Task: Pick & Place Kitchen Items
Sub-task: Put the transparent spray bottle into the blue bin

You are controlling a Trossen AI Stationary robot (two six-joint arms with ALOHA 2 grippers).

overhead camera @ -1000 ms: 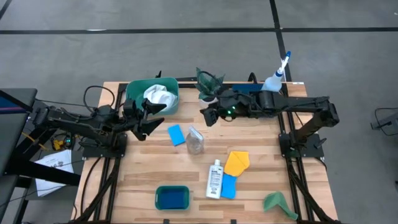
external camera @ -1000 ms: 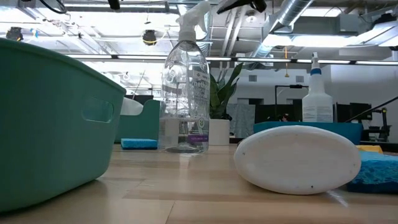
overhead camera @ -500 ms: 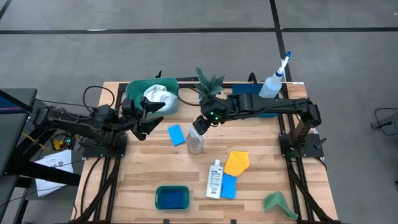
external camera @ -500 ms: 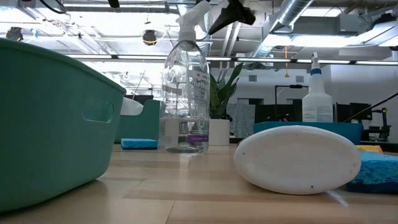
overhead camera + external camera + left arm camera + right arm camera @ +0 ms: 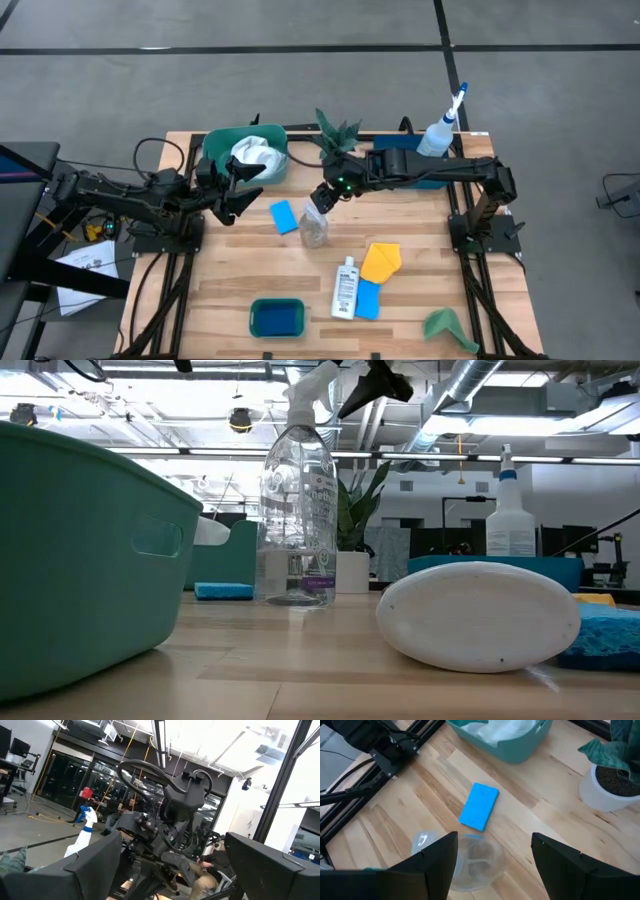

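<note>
The right gripper hangs just above the clear spray bottle, which stands upright near the middle of the wooden desk. In the right wrist view its two dark fingers are spread open with part of the bottle's clear body showing between them, not yet touching. The low view shows the gripper poised beside the bottle's trigger head, near its top.

To do this grasp well, the gripper probably needs to come lower, past the trigger, so the fingers close on the neck or the upper body and not on the sprayer. The bottle is tall, light and see-through, so a sideways nudge could tip it; a straight descent and a gentle close seem safest.

A blue sponge lies just beside the bottle, and the green tub holding a white cloth sits farther back on the left side.

The left gripper waits beside that tub, fingers wide open and empty.
</note>
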